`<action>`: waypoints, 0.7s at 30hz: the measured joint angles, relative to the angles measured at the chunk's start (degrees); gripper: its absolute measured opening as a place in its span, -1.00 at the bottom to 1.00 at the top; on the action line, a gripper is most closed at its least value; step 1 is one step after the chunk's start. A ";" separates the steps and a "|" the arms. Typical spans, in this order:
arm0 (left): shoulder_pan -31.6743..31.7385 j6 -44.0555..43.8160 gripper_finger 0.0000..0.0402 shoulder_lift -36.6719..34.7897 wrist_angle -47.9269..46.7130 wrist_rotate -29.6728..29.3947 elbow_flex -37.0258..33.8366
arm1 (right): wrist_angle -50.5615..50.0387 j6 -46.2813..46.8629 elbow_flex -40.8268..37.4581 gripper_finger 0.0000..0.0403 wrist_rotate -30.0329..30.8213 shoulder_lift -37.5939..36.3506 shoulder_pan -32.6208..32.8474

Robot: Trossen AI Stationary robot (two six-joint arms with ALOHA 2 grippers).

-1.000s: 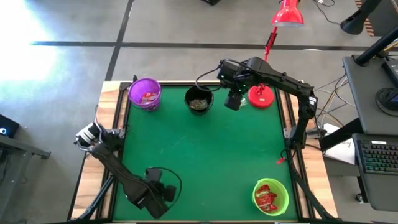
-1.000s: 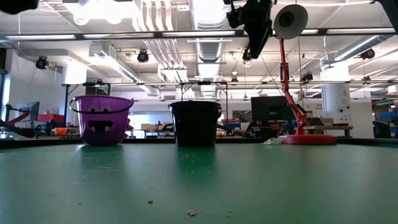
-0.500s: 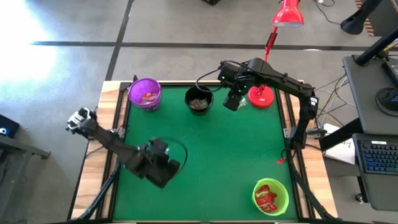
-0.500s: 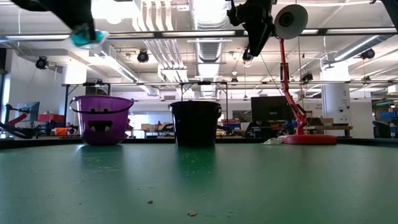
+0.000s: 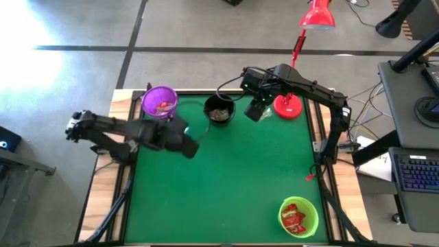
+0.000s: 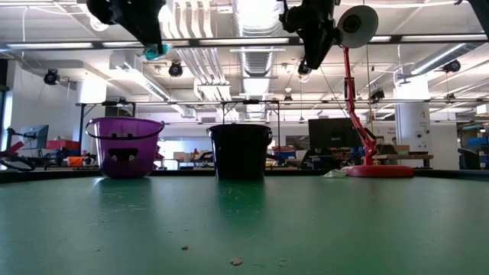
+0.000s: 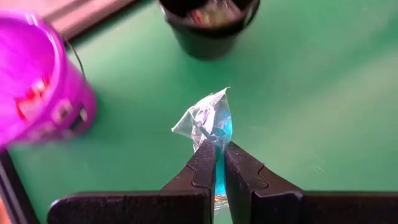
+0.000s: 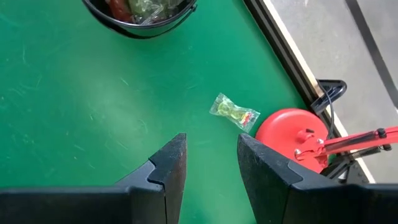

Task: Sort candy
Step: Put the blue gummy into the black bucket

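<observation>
the sorting looks well along but not finished. going left to right in the high view: the purple bowl [image 5: 160, 103] at about 11 o'clock on the desk [image 5: 226, 178] already holds some red-wrapped sweets. just below and right of it the left pincer [image 5: 185, 140] hangs above the desk, clamped shut on one clear, bluish-wrapped sweet [image 7: 210, 122]; the left wrist view shows the wrapper sticking out past the closed fingers, with the purple bowl and the black bowl [image 5: 219, 110] both ahead of it. which of the two it belongs in i judge to be the black one, since that holds the clear and greenish wrappers, but that is only a guess.

the black bowl at 12 o'clock has a small heap of sweets in it. to its right the right pincer [image 5: 255, 110] hovers with its fingers apart and nothing between them. under it, one clear greenish sweet [image 8: 234, 112] lies loose on the desk close to the red lamp base [image 5: 288, 105]; that one is left to pick up. at 5 o'clock the green bowl [image 5: 299, 216] holds a pile of red wrappers.

hard to make out: how many sweets sit in each bowl, and the loose sweet barely shows in the high view. the low view cuts both arms off at the top and hides the bowls' contents.
</observation>
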 joint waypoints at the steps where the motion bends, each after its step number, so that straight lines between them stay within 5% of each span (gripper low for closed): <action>1: 1.80 2.87 -0.99 -0.37 0.71 0.08 0.02 | 0.00 0.28 0.00 -0.33 0.06 0.00 0.00; 12: 20.10 32.93 -0.99 -1.14 16.52 11.03 0.02 | 0.01 5.71 0.00 -0.33 7.77 0.00 -0.15; 21: 32.85 45.34 -0.99 1.28 18.99 19.00 0.02 | 0.06 15.36 0.00 -0.33 16.00 -0.13 -1.52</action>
